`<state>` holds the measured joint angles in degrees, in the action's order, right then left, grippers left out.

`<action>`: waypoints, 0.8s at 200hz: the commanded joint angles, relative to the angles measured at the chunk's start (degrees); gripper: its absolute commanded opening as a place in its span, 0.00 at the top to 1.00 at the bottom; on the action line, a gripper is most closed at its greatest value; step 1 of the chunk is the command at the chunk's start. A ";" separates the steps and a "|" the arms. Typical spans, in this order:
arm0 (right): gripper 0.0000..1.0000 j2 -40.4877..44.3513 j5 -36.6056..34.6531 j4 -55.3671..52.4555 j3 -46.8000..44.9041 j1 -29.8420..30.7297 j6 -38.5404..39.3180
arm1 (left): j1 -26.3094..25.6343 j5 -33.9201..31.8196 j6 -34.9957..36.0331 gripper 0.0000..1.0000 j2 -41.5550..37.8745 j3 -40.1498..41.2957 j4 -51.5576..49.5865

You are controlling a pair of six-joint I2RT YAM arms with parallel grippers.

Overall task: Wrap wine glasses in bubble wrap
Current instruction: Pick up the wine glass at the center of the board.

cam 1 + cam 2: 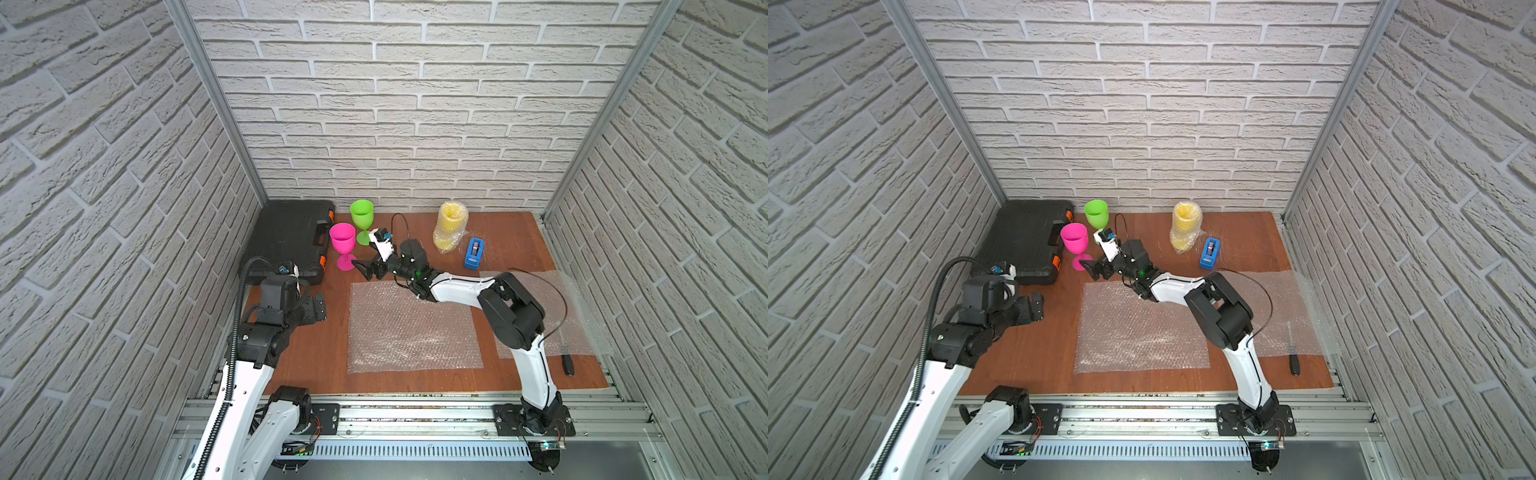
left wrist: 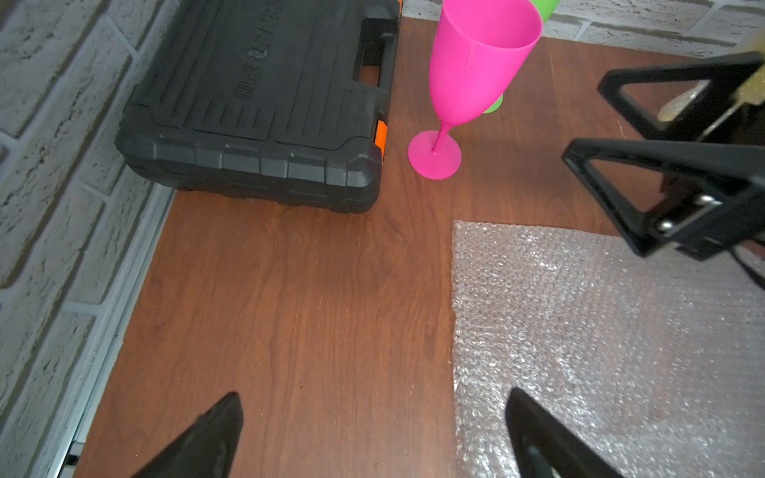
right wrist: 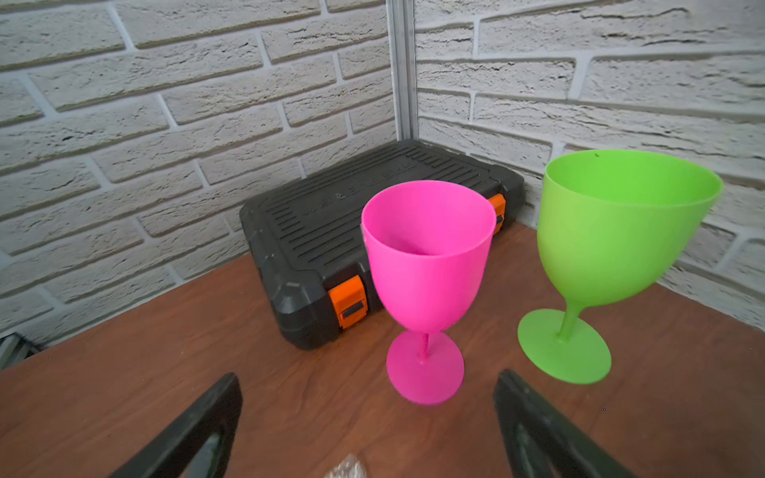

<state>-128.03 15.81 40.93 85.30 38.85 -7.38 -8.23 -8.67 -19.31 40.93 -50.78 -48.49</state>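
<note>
The right gripper (image 1: 363, 269) has its jaws spread wide and holds nothing. Its tips sit just near of the pink goblet (image 1: 343, 241), well above the foot, and the right wrist view shows a gap between them. The green goblet (image 1: 362, 214) stands upright just beyond the pink one, by the far wall. The left gripper (image 2: 372, 395) is also spread and empty, over bare table (image 1: 316, 365) left of the flat wrap sheet (image 1: 411, 328). The yellow goblet (image 1: 451, 226) stands far right of centre, already inside bubble wrap. A second sheet (image 1: 575, 316) lies at the right.
</note>
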 commanded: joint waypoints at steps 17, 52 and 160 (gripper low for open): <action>0.04 -7.68 -3.51 8.97 10.19 0.70 -0.55 | 0.96 -1.79 2.42 0.02 -2.73 1.66 2.18; 0.02 -14.83 -5.35 6.59 18.58 0.87 0.10 | 1.02 -1.82 2.48 0.02 -3.13 1.88 2.52; 0.01 -30.85 -4.28 -4.97 43.30 1.49 -2.36 | 1.04 -1.58 2.52 0.02 -4.05 2.07 2.57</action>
<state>-157.16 11.31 37.89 124.60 39.70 -8.82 -7.51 -9.85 -17.56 36.97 -49.41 -47.99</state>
